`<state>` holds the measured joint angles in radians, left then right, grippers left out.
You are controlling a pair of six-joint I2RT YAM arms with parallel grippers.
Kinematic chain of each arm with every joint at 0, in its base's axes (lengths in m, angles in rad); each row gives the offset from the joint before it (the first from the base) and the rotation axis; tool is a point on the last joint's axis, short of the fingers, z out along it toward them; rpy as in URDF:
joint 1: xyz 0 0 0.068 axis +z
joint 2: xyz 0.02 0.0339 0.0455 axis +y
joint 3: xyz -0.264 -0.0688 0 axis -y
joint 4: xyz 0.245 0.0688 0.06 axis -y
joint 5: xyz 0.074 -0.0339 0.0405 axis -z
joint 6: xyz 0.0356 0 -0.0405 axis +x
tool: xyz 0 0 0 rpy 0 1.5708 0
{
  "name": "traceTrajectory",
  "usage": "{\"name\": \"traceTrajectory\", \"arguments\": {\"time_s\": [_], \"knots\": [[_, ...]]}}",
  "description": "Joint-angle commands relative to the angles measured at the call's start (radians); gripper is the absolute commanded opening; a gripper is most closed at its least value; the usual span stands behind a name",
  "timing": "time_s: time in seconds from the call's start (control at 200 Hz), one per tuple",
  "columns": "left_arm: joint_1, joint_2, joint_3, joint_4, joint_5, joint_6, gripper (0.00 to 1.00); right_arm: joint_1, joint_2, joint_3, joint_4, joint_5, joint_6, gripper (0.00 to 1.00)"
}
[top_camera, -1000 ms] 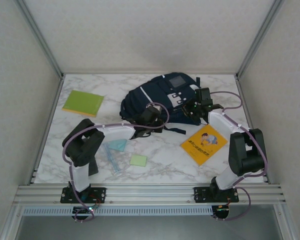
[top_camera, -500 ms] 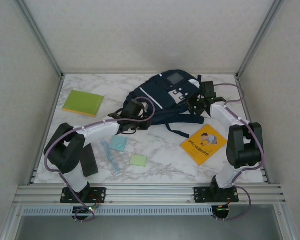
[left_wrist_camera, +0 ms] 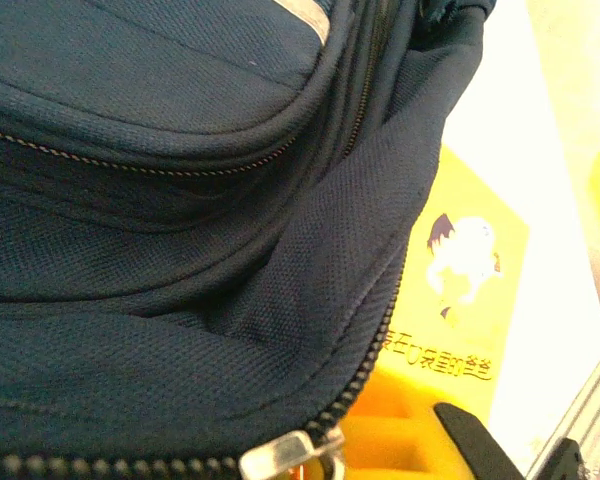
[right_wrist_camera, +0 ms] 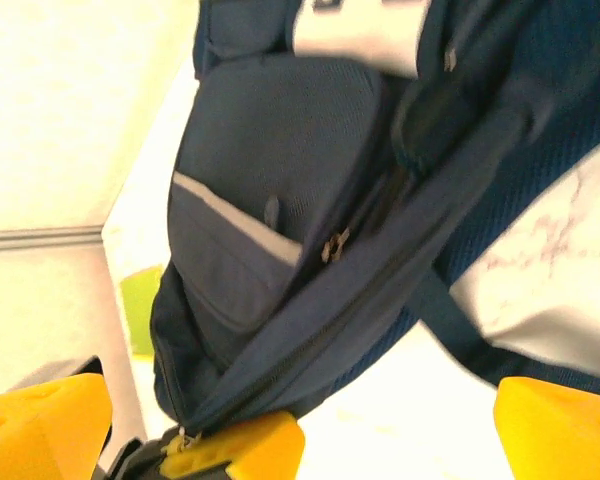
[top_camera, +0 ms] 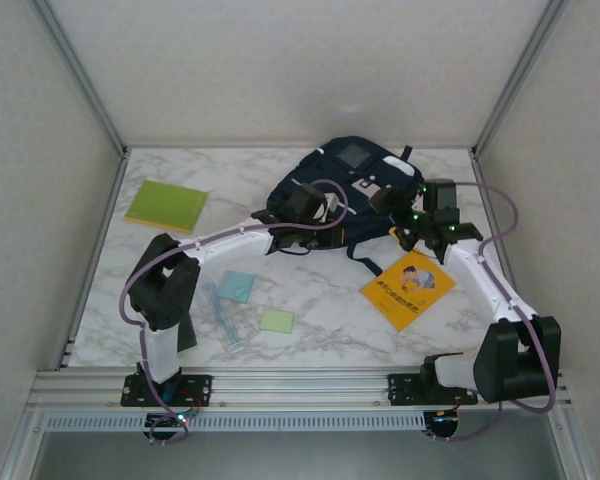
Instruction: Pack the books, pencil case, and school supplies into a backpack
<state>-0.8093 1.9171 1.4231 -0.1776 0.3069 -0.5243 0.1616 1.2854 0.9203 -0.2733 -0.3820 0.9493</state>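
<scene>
– What do the fingers of the left gripper [top_camera: 315,222] hold?
– They are pinched tight on the zip pull [left_wrist_camera: 285,458] of the backpack [top_camera: 350,175], with navy cloth right in front of them.
– And the right gripper [top_camera: 400,220]?
– Its yellow fingers [right_wrist_camera: 40,425] are spread wide and grip nothing. The backpack is just ahead of them, and the orange-yellow book [top_camera: 408,288] lies near, back toward its base.

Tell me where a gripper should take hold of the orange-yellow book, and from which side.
Probably its near-right edge, coming in low from the right. The orange-yellow book lies flat and thin on the table, so only an edge offers a pinch; the backpack crowds its far side.
</scene>
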Motion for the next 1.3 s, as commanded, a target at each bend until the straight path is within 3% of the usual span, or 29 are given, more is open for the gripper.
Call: {"name": "traceTrajectory", "arguments": {"time_s": [0.0, 0.145, 0.24, 0.34, 0.375, 0.38, 0.531, 0.681, 0.746, 0.846, 0.936, 1.136, 1.296], "knots": [[-0.025, -0.009, 0.053, 0.048, 0.047, -0.013, 0.00, 0.029, 0.024, -0.120, 0.191, -0.070, 0.155, 0.98], [-0.059, -0.042, 0.015, 0.045, 0.047, -0.016, 0.00, 0.062, 0.133, -0.155, 0.412, -0.068, 0.223, 0.93], [-0.078, -0.066, -0.018, 0.038, 0.035, -0.009, 0.00, 0.079, 0.227, -0.139, 0.497, -0.052, 0.238, 0.79], [-0.084, -0.084, -0.044, 0.006, 0.016, 0.006, 0.00, 0.089, 0.291, -0.145, 0.594, -0.050, 0.259, 0.33], [-0.083, -0.092, -0.053, -0.008, 0.001, 0.015, 0.00, 0.090, 0.299, -0.150, 0.593, -0.046, 0.255, 0.00], [-0.083, -0.094, -0.053, -0.012, -0.002, 0.016, 0.00, 0.089, 0.298, -0.150, 0.591, -0.044, 0.255, 0.00], [-0.031, -0.131, -0.099, -0.084, -0.083, 0.050, 0.00, 0.089, 0.266, -0.140, 0.461, 0.004, 0.161, 0.00], [0.081, -0.182, -0.161, -0.192, -0.229, 0.144, 0.00, 0.078, 0.221, -0.094, 0.287, 0.051, 0.026, 0.00], [0.145, -0.205, -0.210, -0.194, -0.242, 0.160, 0.00, 0.070, 0.214, -0.078, 0.246, 0.052, -0.020, 0.00], [0.234, -0.218, -0.253, -0.196, -0.224, 0.173, 0.00, 0.065, 0.217, -0.047, 0.179, 0.050, -0.091, 0.00], [0.257, -0.219, -0.253, -0.215, -0.217, 0.194, 0.00, 0.064, 0.231, -0.019, 0.137, 0.054, -0.138, 0.00], [0.238, -0.252, -0.237, -0.237, -0.077, 0.155, 0.00, 0.062, 0.248, 0.022, 0.114, 0.086, -0.177, 0.00], [0.184, -0.250, -0.145, -0.414, -0.003, 0.137, 0.00, 0.074, 0.287, 0.070, 0.114, 0.108, -0.310, 0.00]]}}
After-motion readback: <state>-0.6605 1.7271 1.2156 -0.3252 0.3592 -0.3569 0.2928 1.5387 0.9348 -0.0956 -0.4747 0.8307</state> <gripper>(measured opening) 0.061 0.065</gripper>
